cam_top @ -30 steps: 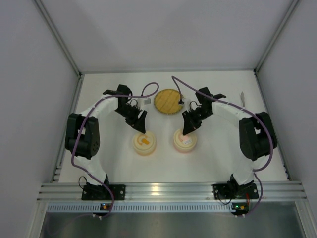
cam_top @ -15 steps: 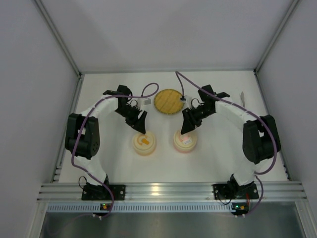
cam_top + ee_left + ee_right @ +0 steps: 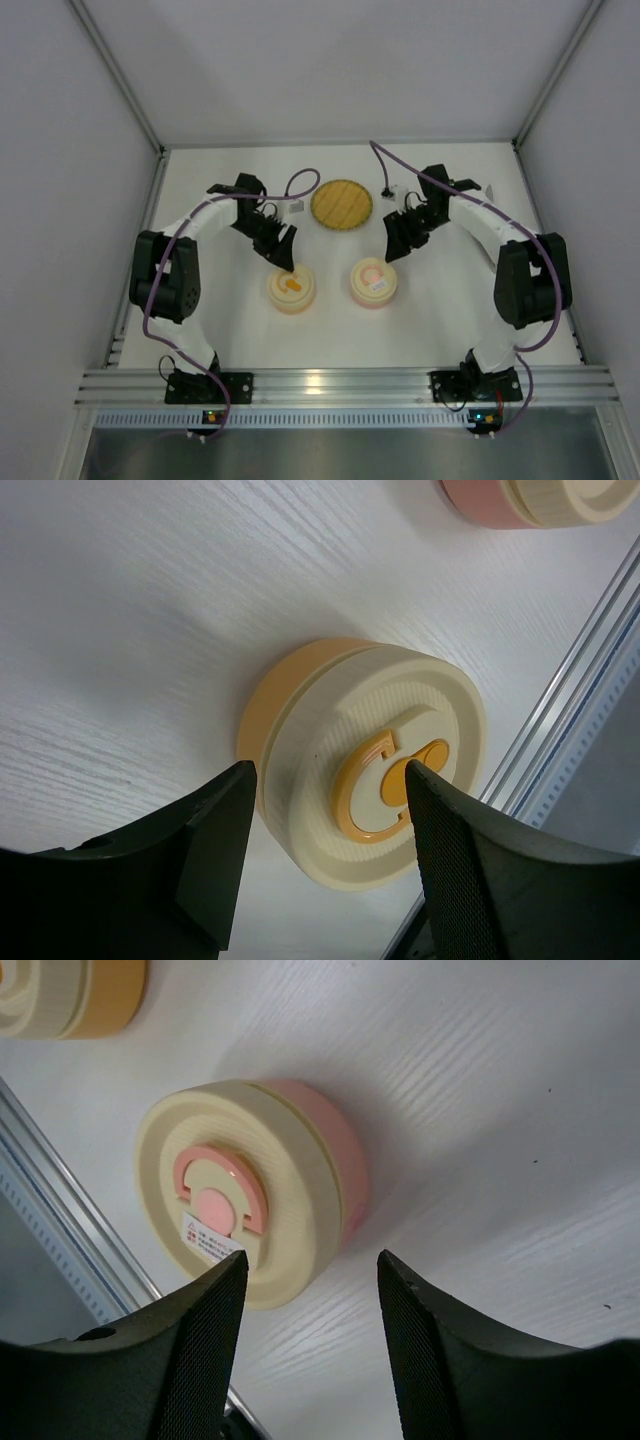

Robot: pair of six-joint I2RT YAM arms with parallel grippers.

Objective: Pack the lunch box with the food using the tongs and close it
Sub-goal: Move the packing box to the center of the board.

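Top external view: the left gripper (image 3: 287, 262) is hovering, jaws apart, over the lidded orange lunch box (image 3: 291, 289); the right gripper (image 3: 393, 250), jaws likewise apart, is hanging beside the lidded pink lunch box (image 3: 373, 282).

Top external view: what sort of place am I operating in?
Probably a lab robot test cell, not a kitchen: plain white panel walls, a white table, and an aluminium rail carrying the arm bases.

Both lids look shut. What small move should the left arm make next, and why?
Probably lower the left tool onto the orange-marked lid and close on its rim. Its open jaws hang right above that lid, which sits on its bowl, so nothing can be packed yet.
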